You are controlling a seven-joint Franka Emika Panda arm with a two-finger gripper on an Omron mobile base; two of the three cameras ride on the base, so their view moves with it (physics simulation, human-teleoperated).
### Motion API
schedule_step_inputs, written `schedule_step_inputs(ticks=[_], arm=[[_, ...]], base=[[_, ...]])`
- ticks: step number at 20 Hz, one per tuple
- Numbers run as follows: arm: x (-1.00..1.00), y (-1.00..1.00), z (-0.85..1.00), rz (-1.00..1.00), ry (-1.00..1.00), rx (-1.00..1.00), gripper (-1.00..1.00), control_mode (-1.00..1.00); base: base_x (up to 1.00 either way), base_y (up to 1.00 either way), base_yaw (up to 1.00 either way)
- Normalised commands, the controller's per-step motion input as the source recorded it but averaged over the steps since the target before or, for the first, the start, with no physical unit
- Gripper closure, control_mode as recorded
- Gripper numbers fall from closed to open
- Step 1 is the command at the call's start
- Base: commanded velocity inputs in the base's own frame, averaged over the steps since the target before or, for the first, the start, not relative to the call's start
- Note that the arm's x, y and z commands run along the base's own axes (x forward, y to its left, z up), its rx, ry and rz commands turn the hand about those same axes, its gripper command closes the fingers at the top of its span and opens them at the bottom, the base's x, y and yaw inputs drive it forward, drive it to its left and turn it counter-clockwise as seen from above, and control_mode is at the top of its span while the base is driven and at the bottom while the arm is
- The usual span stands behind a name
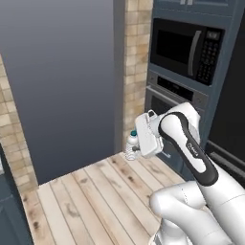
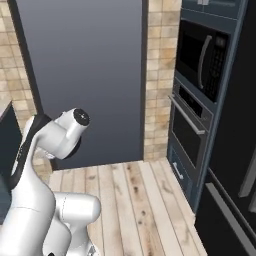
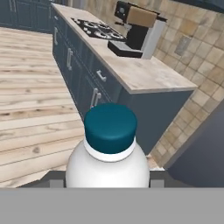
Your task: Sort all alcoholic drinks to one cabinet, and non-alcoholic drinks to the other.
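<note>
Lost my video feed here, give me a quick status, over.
Jaws shut on the water bottle, teal cap up. Bottle carried in the air above the wood floor, beside the wall oven. Nothing close in its way.

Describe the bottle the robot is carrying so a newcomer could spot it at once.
Start at the tall dark oven stack with the microwave on top, then follow the white arm to its pincer over the wooden floor. Held there upright is the water bottle: white ribbed plastic with a small teal cap, unlike anything nearby.
</note>
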Motion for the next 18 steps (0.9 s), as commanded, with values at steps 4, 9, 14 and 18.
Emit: schedule_step_inputs(ticks=[4, 9, 14, 18], arm=[[0.00, 0.00, 0.00, 0.00, 0.00, 0.00, 1.00, 1.00], [0.00, 0.00, 0.00, 0.00, 0.00, 0.00, 1.00, 1.00], [0.00, 0.00, 0.00, 0.00, 0.00, 0.00, 1.00, 1.00], [0.00, 0.00, 0.00, 0.00, 0.00, 0.00, 1.00, 1.00]], base=[[-0.13, 0.53, 0.22], [-0.16, 0.55, 0.21], [-0.08, 0.50, 0.18], [0.00, 0.63, 0.15]])
